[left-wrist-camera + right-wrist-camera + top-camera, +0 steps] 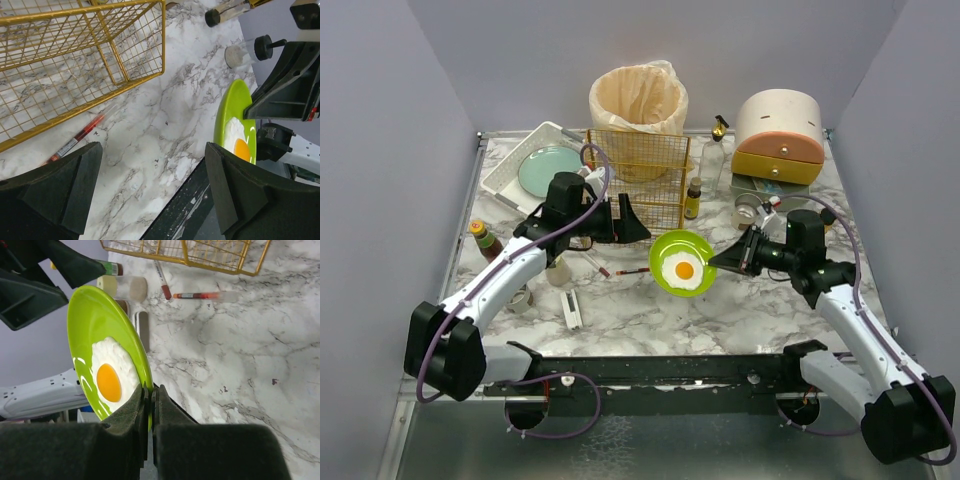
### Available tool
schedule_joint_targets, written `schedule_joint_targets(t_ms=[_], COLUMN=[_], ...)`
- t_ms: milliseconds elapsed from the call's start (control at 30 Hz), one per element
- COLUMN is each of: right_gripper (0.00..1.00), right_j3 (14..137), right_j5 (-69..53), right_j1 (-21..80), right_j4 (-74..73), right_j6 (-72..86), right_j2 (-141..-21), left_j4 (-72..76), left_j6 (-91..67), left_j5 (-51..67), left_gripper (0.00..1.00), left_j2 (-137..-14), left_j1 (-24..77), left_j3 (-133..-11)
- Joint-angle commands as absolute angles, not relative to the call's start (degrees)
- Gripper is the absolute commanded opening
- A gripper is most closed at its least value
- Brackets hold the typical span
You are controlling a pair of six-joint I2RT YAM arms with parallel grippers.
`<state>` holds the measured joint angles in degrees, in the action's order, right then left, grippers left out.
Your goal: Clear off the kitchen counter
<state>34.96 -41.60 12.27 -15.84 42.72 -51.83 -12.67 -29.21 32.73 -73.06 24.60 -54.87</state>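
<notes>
The kitchen counter (650,310) is white marble with grey veins. A lime-green plate (682,262) with a fried egg (684,269) on it is at the counter's middle. My right gripper (720,262) is shut on the plate's right rim and holds it off the counter. The right wrist view shows the fingers pinching the rim (150,390) of the plate (95,325). My left gripper (632,222) is open and empty, above the counter just left of the plate. In the left wrist view (151,150) its jaws stand wide apart, with the plate (235,107) to the right.
A gold wire rack (640,175) stands behind, with a lined bin (638,100) beyond it. A white dish tray (510,175) holds a teal plate (548,170). A cream-and-orange box (778,135) is at the back right. Bottles (692,200), a sauce bottle (485,240) and a red pen (625,272) lie around.
</notes>
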Motion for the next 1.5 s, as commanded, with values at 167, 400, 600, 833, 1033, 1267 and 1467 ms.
schedule_joint_targets(t_ms=[167, 400, 600, 833, 1033, 1267, 1467], right_gripper=[0.0, 0.0, 0.0, 0.0, 0.0, 0.0, 0.0], right_j3=[41.23, 42.44, 42.45, 43.27, 44.59, 46.05, 45.79], right_j5=[-46.74, -45.91, -45.2, -44.75, -44.47, -44.99, -45.52], right_j1=[12.22, 12.22, 12.22, 12.22, 12.22, 12.22, 12.22], right_j4=[-18.44, -21.01, -22.23, -19.07, -13.71, -12.43, -12.23], right_j6=[41.37, 38.69, 37.41, 38.98, 41.52, 41.95, 42.05], right_j2=[-55.89, -57.67, -58.18, -59.07, -61.46, -62.67, -62.58], left_j4=[-7.3, -6.08, -4.68, -2.37, -2.37, -2.79, -2.35], left_j6=[-31.73, -33.75, -36.79, -36.87, -35.77, -35.68, -36.41], left_j5=[33.87, 33.37, 31.3, 35.18, 36.07, 34.57, 34.54], left_gripper=[0.89, 0.89, 0.89, 0.84, 0.76, 0.59, 0.42], left_j2=[-74.31, -74.51, -75.0, -76.42, -77.41, -77.84, -79.12], left_j1=[26.76, 26.89, 26.85, 27.68, 29.23, 29.44, 29.6], left_j3=[-54.66, -54.67, -54.5, -53.97, -54.05, -54.18, -55.12])
